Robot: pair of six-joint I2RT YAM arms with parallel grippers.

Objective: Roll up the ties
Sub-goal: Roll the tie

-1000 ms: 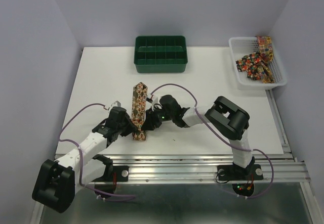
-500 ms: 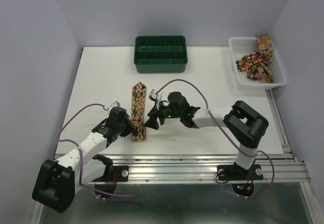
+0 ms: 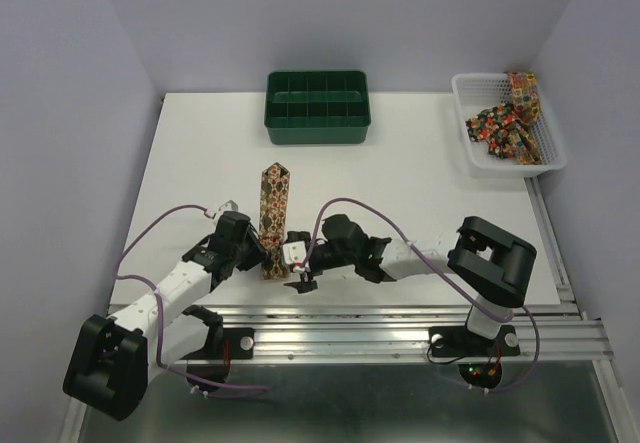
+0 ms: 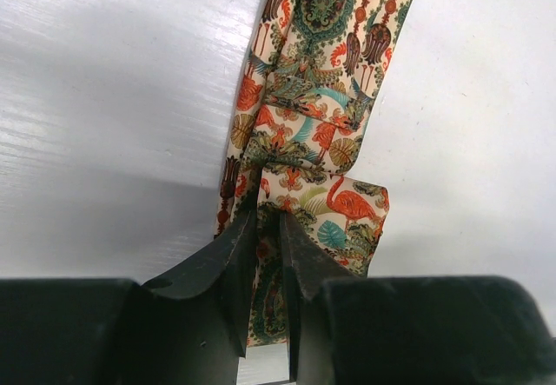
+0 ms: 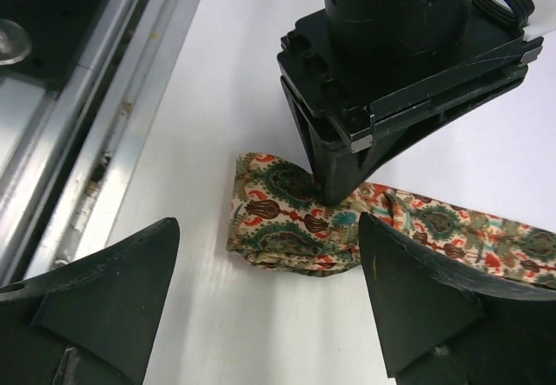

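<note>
One tie (image 3: 274, 198) lies lengthwise on the white table, its pointed end away from me and its near end folded into a small flat roll (image 5: 291, 222). My left gripper (image 3: 264, 255) is shut on that roll; in the left wrist view its jaws (image 4: 268, 229) pinch the printed fabric (image 4: 321, 142). Just to the right of the roll stands my right gripper (image 3: 297, 261). It is open, and in the right wrist view its fingers (image 5: 104, 289) stand wide apart on either side of the roll without touching it. More ties (image 3: 505, 128) lie heaped in the basket.
A green compartment tray (image 3: 318, 133) stands at the back centre. A white mesh basket (image 3: 490, 170) sits at the back right. The metal rail (image 3: 400, 323) runs along the table's near edge, close in front of the right gripper. The left gripper's body (image 5: 400, 63) fills the top of the right wrist view.
My right gripper has opened wide and moved from beside the tie's middle down toward the near edge, level with the folded end. The left gripper has kept still on the tie.
</note>
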